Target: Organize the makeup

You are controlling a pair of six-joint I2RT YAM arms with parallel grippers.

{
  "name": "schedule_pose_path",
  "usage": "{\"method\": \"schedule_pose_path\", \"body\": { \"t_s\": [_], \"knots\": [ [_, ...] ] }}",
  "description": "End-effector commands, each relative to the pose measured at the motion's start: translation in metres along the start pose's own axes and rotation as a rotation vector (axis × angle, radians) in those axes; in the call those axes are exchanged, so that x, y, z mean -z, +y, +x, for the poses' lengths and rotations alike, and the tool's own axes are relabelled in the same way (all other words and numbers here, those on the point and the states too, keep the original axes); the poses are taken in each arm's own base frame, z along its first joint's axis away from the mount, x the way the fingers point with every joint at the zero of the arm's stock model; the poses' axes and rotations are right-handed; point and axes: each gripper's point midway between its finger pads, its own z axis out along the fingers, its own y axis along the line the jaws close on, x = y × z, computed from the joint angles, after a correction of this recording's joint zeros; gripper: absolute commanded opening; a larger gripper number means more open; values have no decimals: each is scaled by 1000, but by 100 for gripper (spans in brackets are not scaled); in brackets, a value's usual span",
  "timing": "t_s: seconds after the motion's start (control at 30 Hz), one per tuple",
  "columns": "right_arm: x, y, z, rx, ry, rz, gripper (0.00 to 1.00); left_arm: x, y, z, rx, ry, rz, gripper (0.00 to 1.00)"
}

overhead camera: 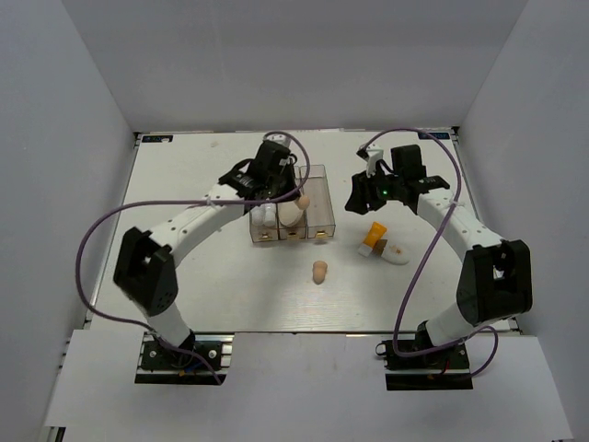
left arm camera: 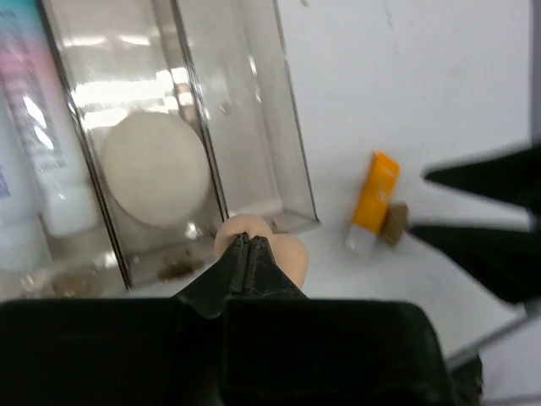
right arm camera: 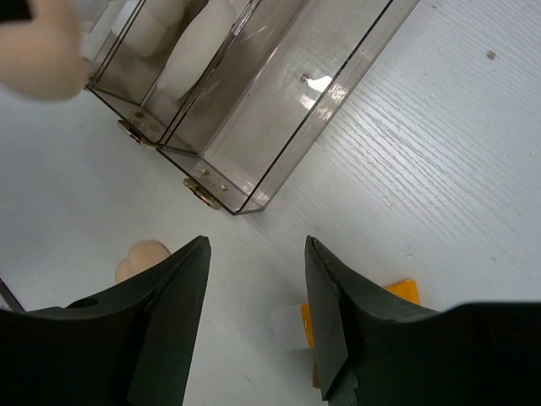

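Note:
My left gripper (overhead camera: 294,195) is shut on a beige egg-shaped sponge (left arm camera: 283,254) and holds it above the near end of the clear box (overhead camera: 317,230), by the right compartment. The white tube with pink-blue label (left arm camera: 30,127) lies in the left compartment and the round cream puff (left arm camera: 156,169) in the middle one. A second beige sponge (overhead camera: 319,272) lies on the table in front of the box. The orange-white tube (overhead camera: 375,235) and the white oval pad (overhead camera: 398,256) lie to the right. My right gripper (right arm camera: 256,254) is open and empty, hovering above the tube.
The box's right compartment (left arm camera: 245,110) holds nothing. A small brown bit (left arm camera: 395,222) lies beside the orange-white tube. White walls close in the table at the back and on both sides.

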Motion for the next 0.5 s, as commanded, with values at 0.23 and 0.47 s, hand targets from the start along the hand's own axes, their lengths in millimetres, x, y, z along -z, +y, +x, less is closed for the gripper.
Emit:
{"method": "schedule_pose_path", "body": {
  "t_s": [0.23, 0.47],
  "knots": [
    [19, 13, 4, 81, -45, -8, 56, -88, 51, -70, -16, -91, -283, 0],
    [18, 13, 10, 82, -32, -12, 56, -113, 70, -86, 5, -90, -323, 7]
  ]
}}
